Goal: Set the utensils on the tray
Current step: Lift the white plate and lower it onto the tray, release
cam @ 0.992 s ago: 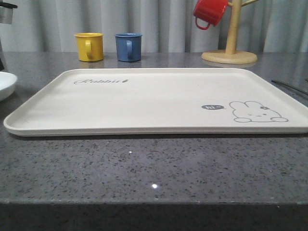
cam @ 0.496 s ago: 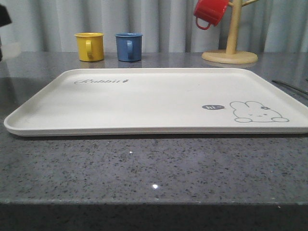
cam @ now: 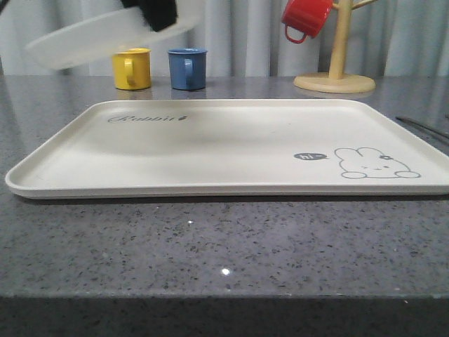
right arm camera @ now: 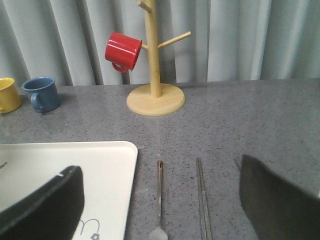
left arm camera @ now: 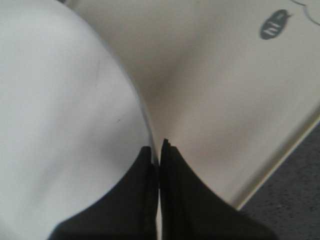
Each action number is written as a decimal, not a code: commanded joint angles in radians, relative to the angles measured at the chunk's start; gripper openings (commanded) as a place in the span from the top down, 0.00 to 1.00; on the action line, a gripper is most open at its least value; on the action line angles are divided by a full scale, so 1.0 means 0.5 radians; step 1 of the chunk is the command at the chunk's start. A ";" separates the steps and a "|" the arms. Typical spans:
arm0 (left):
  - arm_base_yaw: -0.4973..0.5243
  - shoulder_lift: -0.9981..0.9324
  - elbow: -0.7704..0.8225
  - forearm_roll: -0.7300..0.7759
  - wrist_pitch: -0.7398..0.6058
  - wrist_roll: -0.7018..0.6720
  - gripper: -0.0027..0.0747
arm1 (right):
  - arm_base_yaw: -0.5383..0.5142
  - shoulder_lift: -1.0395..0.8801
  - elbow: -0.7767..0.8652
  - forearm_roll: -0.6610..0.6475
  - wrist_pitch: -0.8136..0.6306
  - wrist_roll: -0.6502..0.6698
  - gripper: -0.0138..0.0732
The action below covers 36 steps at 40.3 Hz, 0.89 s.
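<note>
**Loads of room on the tray, clutter's at the back and right**

We're seeing the tray [cam: 231,151] sitting bare, so open access from above. The plate [cam: 91,35] is hanging over its back-left corner. Yellow mug [cam: 131,68], blue mug [cam: 187,68] and mug tree [cam: 335,70] are lining the far side. Spoon [right arm camera: 159,200] and chopsticks [right arm camera: 202,200] are lying just right of the tray.

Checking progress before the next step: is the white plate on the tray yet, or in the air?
In the air: the left gripper, shut on the white plate, holds it tilted above the tray.
</note>
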 commanded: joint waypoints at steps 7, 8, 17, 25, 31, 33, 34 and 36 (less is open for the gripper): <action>-0.088 0.073 -0.070 -0.199 0.000 -0.021 0.99 | -0.008 0.023 -0.065 0.004 -0.156 -0.013 0.09; -0.088 0.086 -0.070 -0.209 0.000 -0.021 0.99 | -0.008 0.023 -0.065 0.004 -0.156 -0.013 0.09; -0.088 0.172 -0.049 -0.215 0.055 -0.021 0.99 | -0.008 0.023 -0.065 0.004 -0.156 -0.013 0.09; -0.088 0.262 -0.025 -0.215 0.055 -0.021 0.99 | -0.008 0.023 -0.065 0.004 -0.156 -0.013 0.09; -0.088 0.295 0.010 -0.230 0.064 -0.021 0.93 | -0.008 0.023 -0.065 0.004 -0.156 -0.013 0.09; -0.088 0.303 0.017 -0.234 0.064 -0.021 0.85 | -0.008 0.023 -0.065 0.004 -0.156 -0.013 0.09; -0.088 0.303 0.017 -0.234 0.064 -0.021 0.83 | -0.008 0.023 -0.065 0.004 -0.156 -0.013 0.09; -0.088 0.308 0.017 -0.234 0.064 -0.021 0.72 | -0.008 0.023 -0.065 0.004 -0.156 -0.013 0.09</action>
